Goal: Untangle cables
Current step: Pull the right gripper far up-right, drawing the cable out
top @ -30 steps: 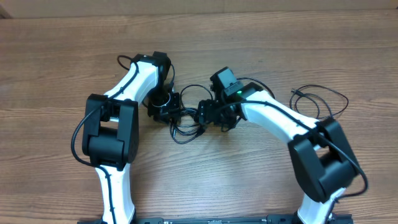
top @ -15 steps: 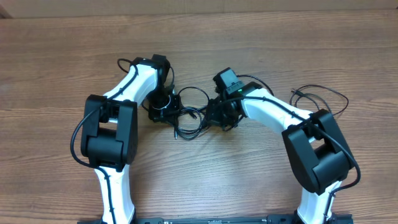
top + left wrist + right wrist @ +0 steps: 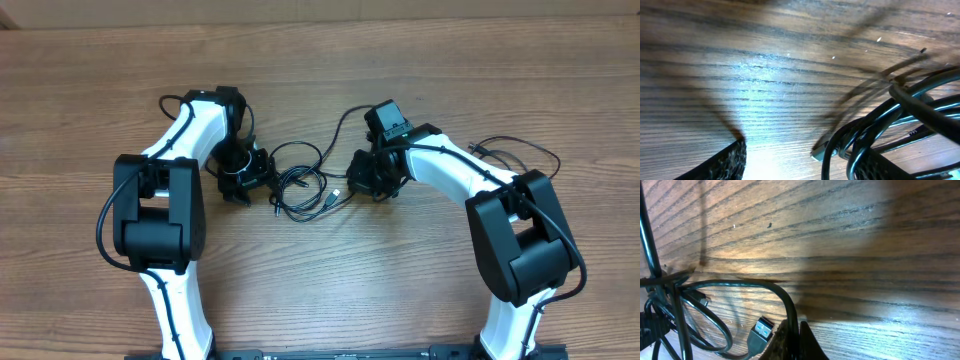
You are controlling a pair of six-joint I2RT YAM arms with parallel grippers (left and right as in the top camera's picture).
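The black cables [image 3: 300, 188] sit in a loopy tangle on the wooden desk [image 3: 320, 290]. They're just beside the left end effector [image 3: 250, 176] on one side and the right end effector [image 3: 362, 182] on the other. The left one is spread wide, and its wrist view shows the strands crowding one finger [image 3: 880, 167] with nothing pinched. The right one is clamped tight on a single strand that curves down into its tips, with a USB plug [image 3: 760, 330] just beside them. One more thin cable [image 3: 476, 149] lies well apart, out past the right arm.
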